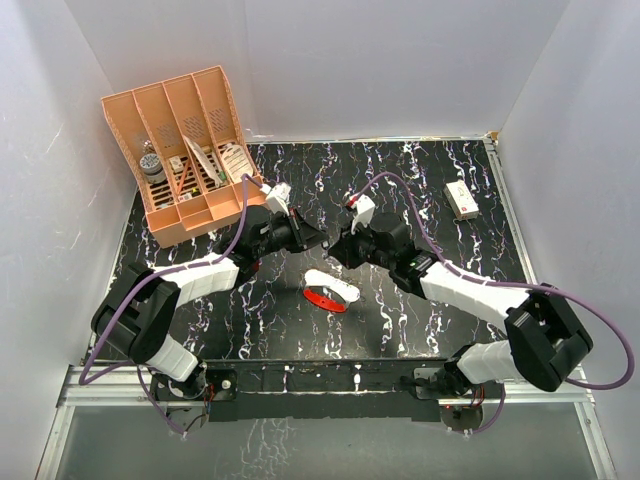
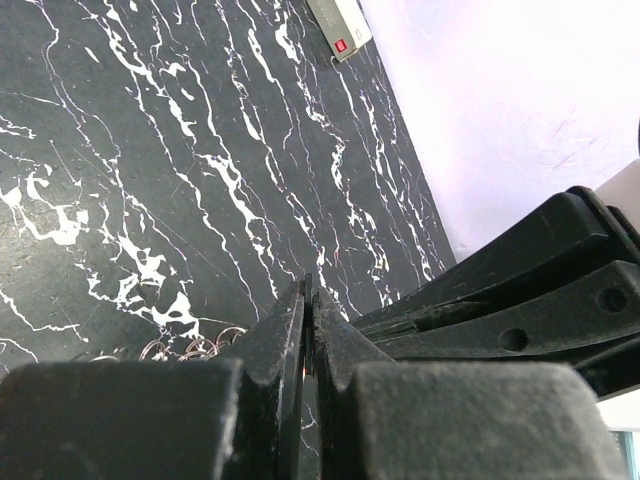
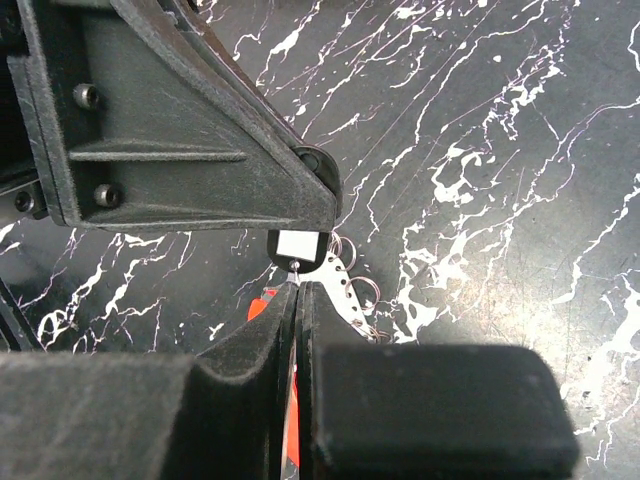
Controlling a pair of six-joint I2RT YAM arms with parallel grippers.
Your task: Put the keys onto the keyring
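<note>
The keyring (image 1: pixel 330 290), a white oval loop with a red crescent, lies on the black marble table (image 1: pixel 420 170) below both grippers. In the right wrist view its white plate with small wire rings (image 3: pixel 345 290) shows under the fingertips. My left gripper (image 1: pixel 318 240) is shut on the key (image 3: pixel 298 246), a small dark tag with a pale middle, and holds it in the air; it shows edge-on in the left wrist view (image 2: pixel 308 300). My right gripper (image 1: pixel 336 248) is shut, its tips (image 3: pixel 298 285) touching a tiny metal loop at the key's edge. I cannot tell if it is pinched.
A peach desk organiser (image 1: pixel 185 150) with several items stands at the back left. A small white box with a red mark (image 1: pixel 461 199) lies at the back right and shows in the left wrist view (image 2: pixel 340 20). White walls enclose the table.
</note>
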